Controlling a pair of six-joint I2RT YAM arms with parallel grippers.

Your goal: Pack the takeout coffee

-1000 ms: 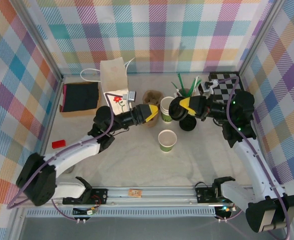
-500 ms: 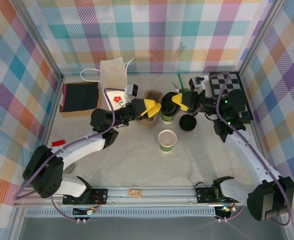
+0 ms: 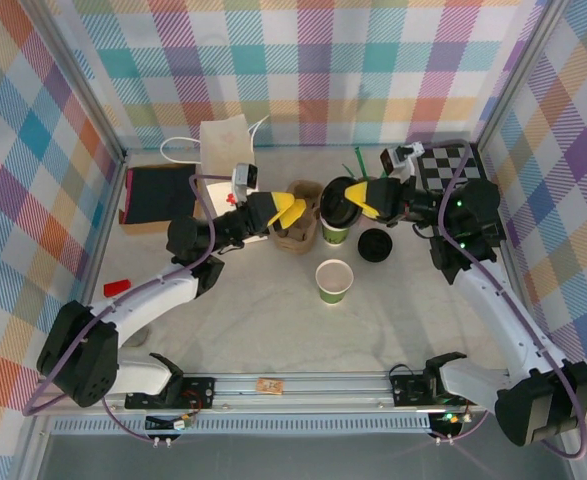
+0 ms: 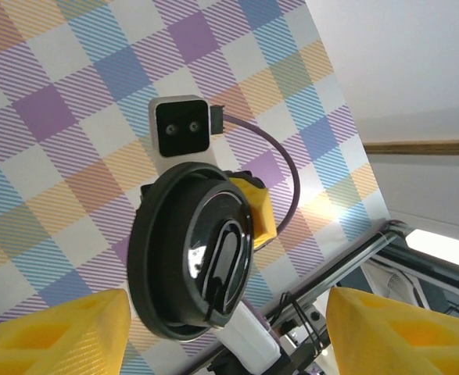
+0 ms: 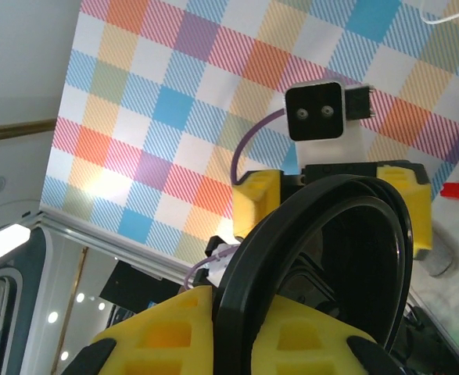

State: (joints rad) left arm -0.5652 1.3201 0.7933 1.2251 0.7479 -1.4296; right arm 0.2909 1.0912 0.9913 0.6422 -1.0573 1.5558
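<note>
Black flat pack (image 3: 160, 195): far left on the table, well apart from the work.
White paper bag (image 3: 225, 150): upright at the back left, beyond the left arm; probably where the packing ends.
Left gripper (image 3: 295, 210): yellow fingers spread with nothing between them, raised over the brown cup carrier and pointed at the lid.
Brown cup carrier (image 3: 303, 232): on the table under the left gripper, just beside the cup stack (image 3: 335, 235).
Black lid (image 4: 191, 250): off the table and on edge, its broad face turned to the left gripper, above the cup stack.
Takeout coffee cup (image 3: 334, 280): green with a white rim, upright and open on the table, nearer the arm bases than both grippers, no lid on it.
Right gripper (image 3: 353, 193): pinched tight on the lid's rim.
Loose black lid (image 3: 375, 245): flat on the table, just right of the stack.
Step, as judged: the lid goes onto the open cup, perhaps by way of the left gripper.
Doing it well: hold the lid by the rim only. Turn it flat and centre it over the cup mouth before pressing. If handing it across, close the left fingers on the opposite rim before the right lets go. Steer clear of the stack and the carrier.
</note>
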